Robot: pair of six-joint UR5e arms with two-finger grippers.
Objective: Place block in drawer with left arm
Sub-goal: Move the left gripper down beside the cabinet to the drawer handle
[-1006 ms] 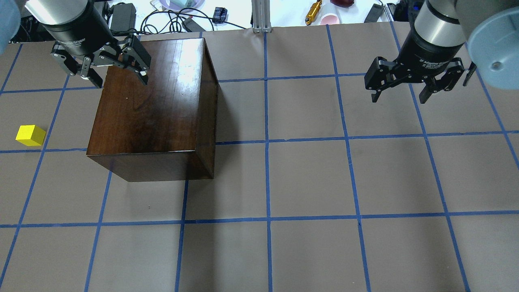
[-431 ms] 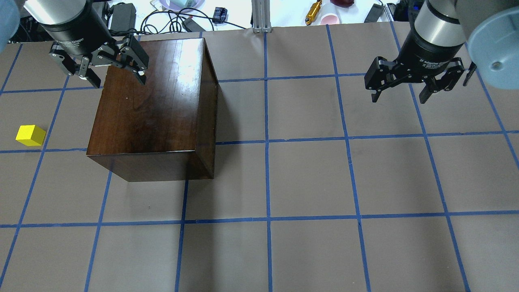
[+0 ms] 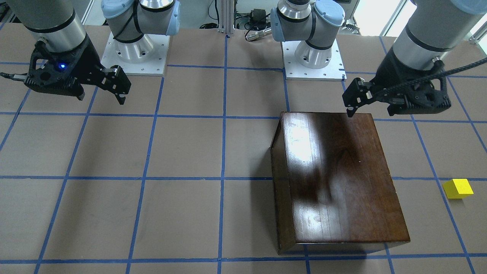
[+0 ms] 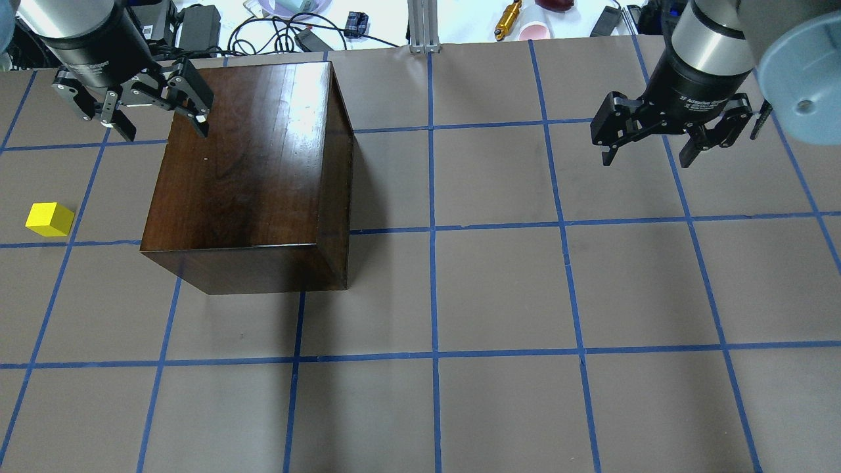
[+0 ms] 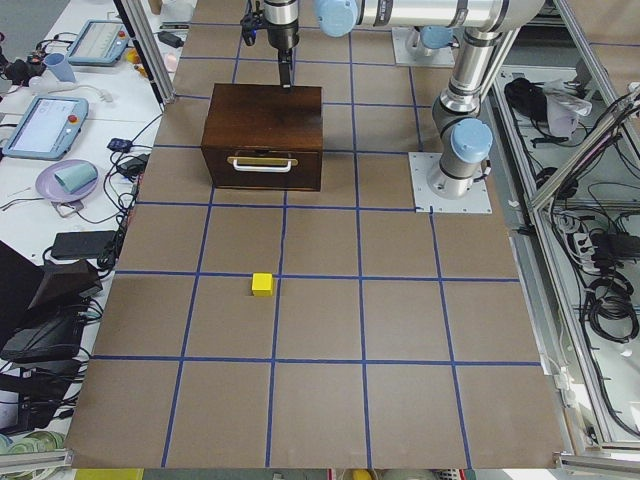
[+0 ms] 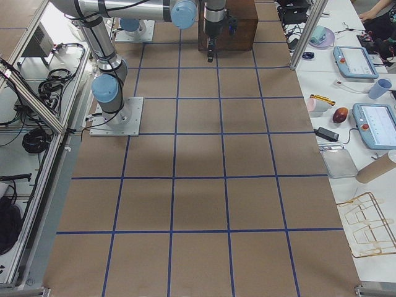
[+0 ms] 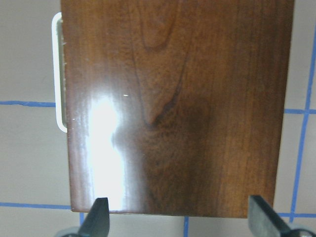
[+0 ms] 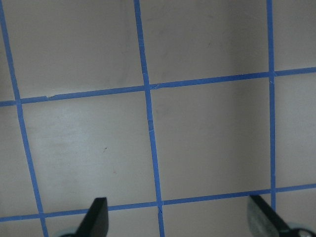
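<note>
The yellow block point(image 4: 49, 219) lies on the table left of the dark wooden box point(image 4: 250, 171); it also shows in the front view point(image 3: 458, 188) and the left view point(image 5: 262, 284). The drawer is shut; its dark front panel with a white handle point(image 5: 262, 163) faces the block's side. My left gripper point(image 4: 162, 125) is open and empty, above the box's far left corner. In the left wrist view its fingertips point(image 7: 98, 215) frame the box top point(image 7: 173, 108), with the handle point(image 7: 58, 74) at the left edge. My right gripper point(image 4: 647, 154) is open and empty, over bare table at the far right.
Cables, a power brick point(image 4: 199, 26), a gold cylinder point(image 4: 508, 18) and a pink cup point(image 4: 537, 29) lie beyond the table's far edge. The two arm bases point(image 3: 134, 53) point(image 3: 312, 57) stand at the robot's side. Blue tape lines grid the brown table.
My left gripper has moved slightly left, still above the box top near its far left corner, still open. The right arm, block and box have not moved.
</note>
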